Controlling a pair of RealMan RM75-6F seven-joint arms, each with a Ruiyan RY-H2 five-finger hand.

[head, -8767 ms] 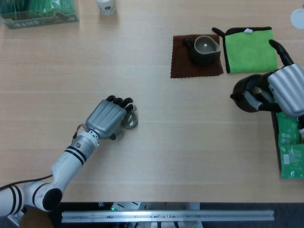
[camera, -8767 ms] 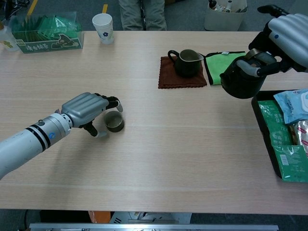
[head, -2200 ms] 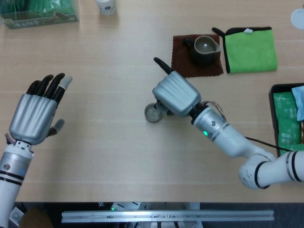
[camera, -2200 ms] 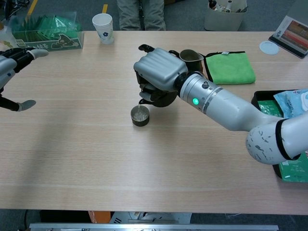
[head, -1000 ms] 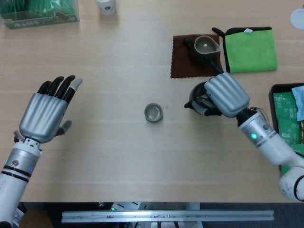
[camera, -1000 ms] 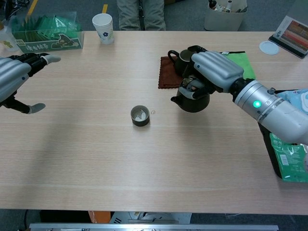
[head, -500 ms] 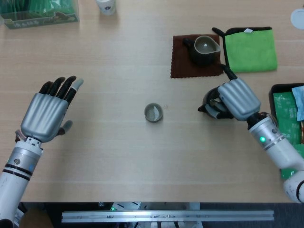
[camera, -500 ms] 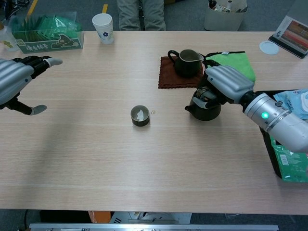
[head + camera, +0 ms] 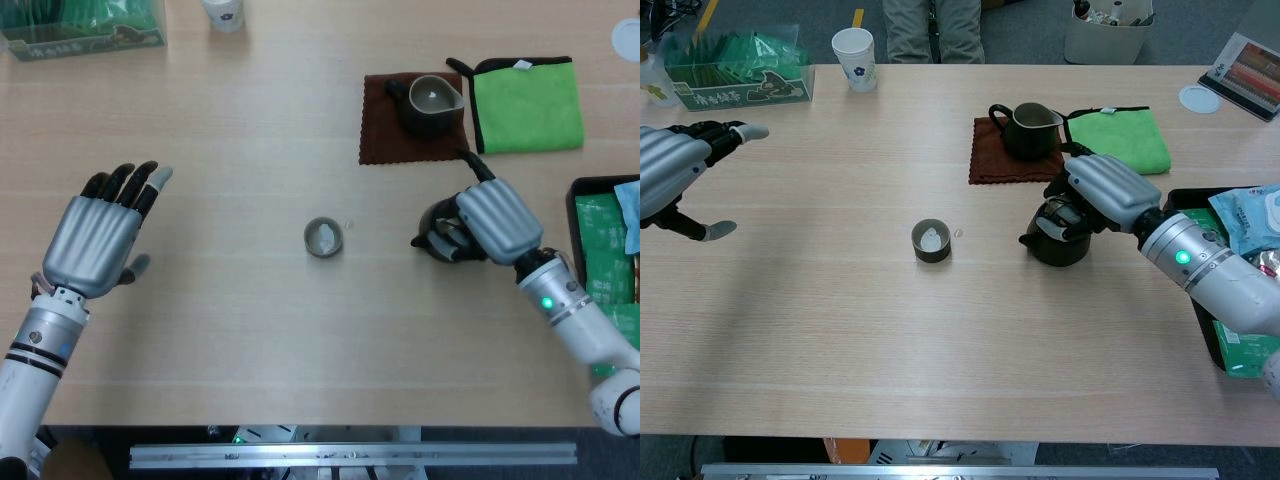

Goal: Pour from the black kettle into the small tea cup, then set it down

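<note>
The black kettle [image 9: 1052,243] stands on the table right of centre, its spout pointing left; in the head view the kettle [image 9: 437,236] is mostly covered by my right hand [image 9: 497,219]. That right hand [image 9: 1102,188] grips the kettle from above and behind. The small tea cup [image 9: 323,237] sits at the middle of the table, upright, with pale liquid inside; in the chest view the cup [image 9: 931,241] is well left of the kettle. My left hand [image 9: 97,240] hovers far left, fingers spread and holding nothing; the chest view shows this left hand [image 9: 670,170] at the edge.
A dark pitcher [image 9: 1025,128] stands on a brown mat [image 9: 378,140] at the back, beside a green cloth [image 9: 525,103]. A black tray [image 9: 1210,315] with green packets lies at the right edge. A paper cup [image 9: 854,58] and a green box [image 9: 735,76] are at the back left.
My right hand has lowered the kettle a little nearer the front and it now rests on the table. The left hand has moved up and away from the cup to the far left.
</note>
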